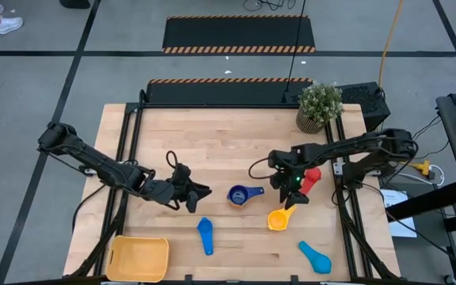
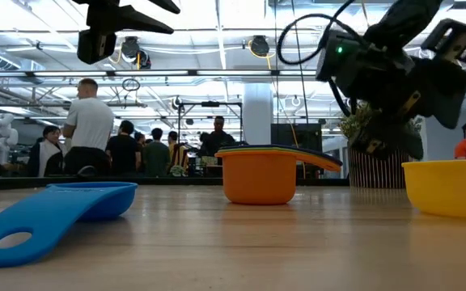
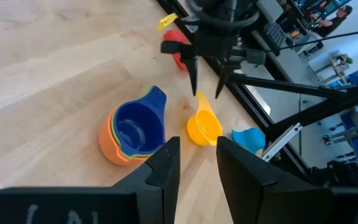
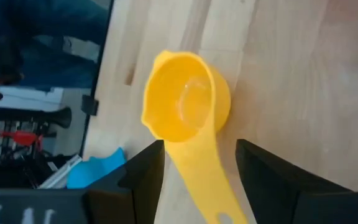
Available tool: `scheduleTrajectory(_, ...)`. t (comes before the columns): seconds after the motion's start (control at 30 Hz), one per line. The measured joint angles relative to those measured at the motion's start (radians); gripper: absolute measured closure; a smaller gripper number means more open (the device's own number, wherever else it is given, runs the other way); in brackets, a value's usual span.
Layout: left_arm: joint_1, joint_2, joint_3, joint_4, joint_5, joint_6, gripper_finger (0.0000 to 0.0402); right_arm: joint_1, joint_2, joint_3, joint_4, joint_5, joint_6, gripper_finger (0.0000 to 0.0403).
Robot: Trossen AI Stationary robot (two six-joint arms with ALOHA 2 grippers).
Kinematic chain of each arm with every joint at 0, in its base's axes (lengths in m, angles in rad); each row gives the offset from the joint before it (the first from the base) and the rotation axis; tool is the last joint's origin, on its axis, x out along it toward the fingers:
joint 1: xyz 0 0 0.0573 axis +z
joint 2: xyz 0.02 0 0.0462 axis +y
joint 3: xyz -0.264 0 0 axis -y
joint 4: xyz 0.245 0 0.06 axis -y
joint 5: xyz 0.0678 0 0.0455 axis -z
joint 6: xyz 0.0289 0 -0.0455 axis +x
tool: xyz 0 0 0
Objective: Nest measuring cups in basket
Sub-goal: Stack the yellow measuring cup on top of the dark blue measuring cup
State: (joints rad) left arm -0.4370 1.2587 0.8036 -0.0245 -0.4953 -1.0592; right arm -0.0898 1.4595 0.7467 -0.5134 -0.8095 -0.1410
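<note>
The right gripper (image 1: 294, 192) hangs above the table with its fingers (image 4: 143, 171) spread apart, one on each side of the handle of the yellow measuring cup (image 4: 188, 107); the handle runs up between them, but no finger touches it as far as the right wrist view shows. The cup's bowl sits on the wood just ahead of the fingertips. Close behind this gripper, toward its arm, lies the red cup (image 1: 313, 177).

The left gripper (image 1: 193, 195) is held over the middle of the table, its fingers (image 3: 166, 163) parted with a narrow gap and nothing between them. Just in front of it stands the nested stack (image 3: 135, 129): an orange cup outermost, a thin green rim inside it, and a dark blue cup on top. Beyond the stack from this gripper is the yellow cup under the other arm.

A light blue cup (image 1: 206, 234) lies on the table near the left gripper, toward the front edge. Another light blue cup (image 1: 315, 256) lies past the yellow one from the right gripper. The basket (image 1: 138, 259) sits at the front corner on the left arm's side, well apart from both grippers; whether anything lies in it is hard to say.
</note>
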Motion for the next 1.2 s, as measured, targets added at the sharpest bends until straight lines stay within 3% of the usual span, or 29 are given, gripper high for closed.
scheduleTrajectory(0.27, -0.015, 0.0, 0.0, -0.005, 0.0, 0.004, 0.0295, 0.0, 0.079, 0.0, -0.042, -0.005, -0.076, 0.0206)
scheduleTrajectory(0.63, -0.014, 0.0, 0.0, -0.006, 0.0, 0.008, 0.0295, 0.0, 0.093, 0.0, -0.064, -0.003, -0.13, 0.0208)
scheduleTrajectory(1.2, -0.014, 0.0, 0.0, -0.002, 0.022, -0.001, 0.0295, 0.036, 0.142, -0.003, -0.069, -0.002, -0.182, 0.0273)
